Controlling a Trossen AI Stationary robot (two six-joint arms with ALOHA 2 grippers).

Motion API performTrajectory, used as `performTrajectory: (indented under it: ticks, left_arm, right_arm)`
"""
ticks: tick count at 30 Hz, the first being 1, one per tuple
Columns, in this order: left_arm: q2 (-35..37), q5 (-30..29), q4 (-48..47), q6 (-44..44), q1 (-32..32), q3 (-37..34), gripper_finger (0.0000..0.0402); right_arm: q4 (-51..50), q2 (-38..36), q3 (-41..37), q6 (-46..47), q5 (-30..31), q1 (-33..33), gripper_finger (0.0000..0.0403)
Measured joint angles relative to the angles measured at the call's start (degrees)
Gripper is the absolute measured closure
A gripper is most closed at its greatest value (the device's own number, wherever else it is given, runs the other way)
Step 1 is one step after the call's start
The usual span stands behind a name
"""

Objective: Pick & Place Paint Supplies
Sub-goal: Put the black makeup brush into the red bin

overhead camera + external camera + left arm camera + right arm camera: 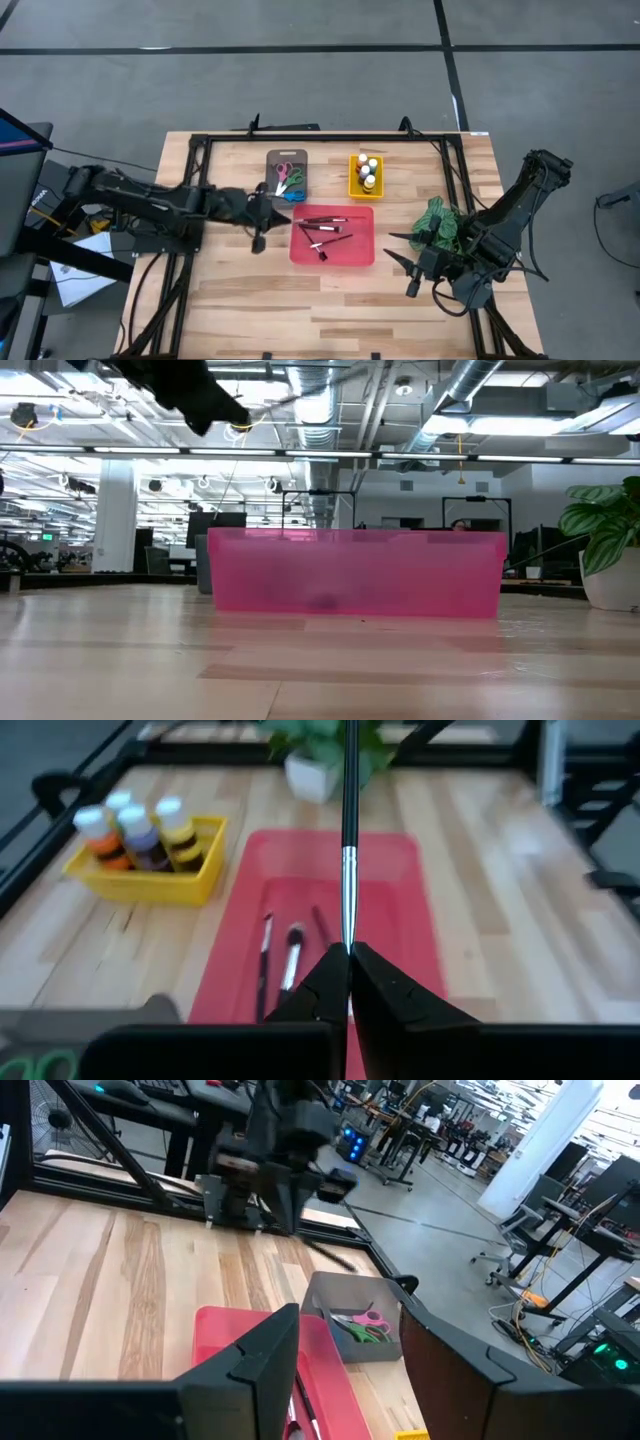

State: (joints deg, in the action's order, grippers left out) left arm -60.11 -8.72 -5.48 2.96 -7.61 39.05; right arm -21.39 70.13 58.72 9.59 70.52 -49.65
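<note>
My left gripper (pixel 275 213) hovers over the left edge of the red tray (pixel 333 236) and is shut on a thin dark-handled paintbrush (pixel 349 810). The brush points away from the fingers toward the plant. Several more brushes (pixel 322 230) lie on the red tray's floor. A yellow tray (pixel 366 176) holds paint bottles (pixel 140 830) standing upright. Scissors (pixel 288 177) with green and pink handles lie in a grey tray (pixel 352 1312). My right gripper (pixel 400 250) waits open, to the right of the red tray and near the plant. My left gripper pinches the paintbrush between its two shut fingertips (pixel 330 975) at the silver ferrule end (pixel 348 935). The fingers lie along the brush, and its dark handle sticks out forward. The brush is lifted clear above the red tray.
A green leafy plant (pixel 440 222) in a white pot stands right of the red tray, close to my right arm. A black frame rail (pixel 320 138) runs along the far edge of the table. Bare wood (pixel 300 310) stretches along the near side.
</note>
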Motion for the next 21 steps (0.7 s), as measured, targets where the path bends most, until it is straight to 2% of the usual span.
performTrajectory:
  ticks: [5, 12, 21]
  left_arm:
    - [-6.07, 0.84, 2.69, -0.16, 3.66, 0.00, 0.0401]
    - [-17.65, 5.74, 9.89, -1.44, 6.65, 0.00, 0.0401]
    - [-25.13, 12.86, 16.25, -1.42, 9.74, 0.00, 0.0401]
  right_arm:
    - [0.00, 0.00, 0.00, -0.13, 0.01, -0.02, 0.0233]
    - [0.11, 0.00, 0.01, -0.12, 0.00, 0.72, 0.0233]
    - [0.22, 0.00, 0.00, -0.11, 0.01, 0.72, 0.0233]
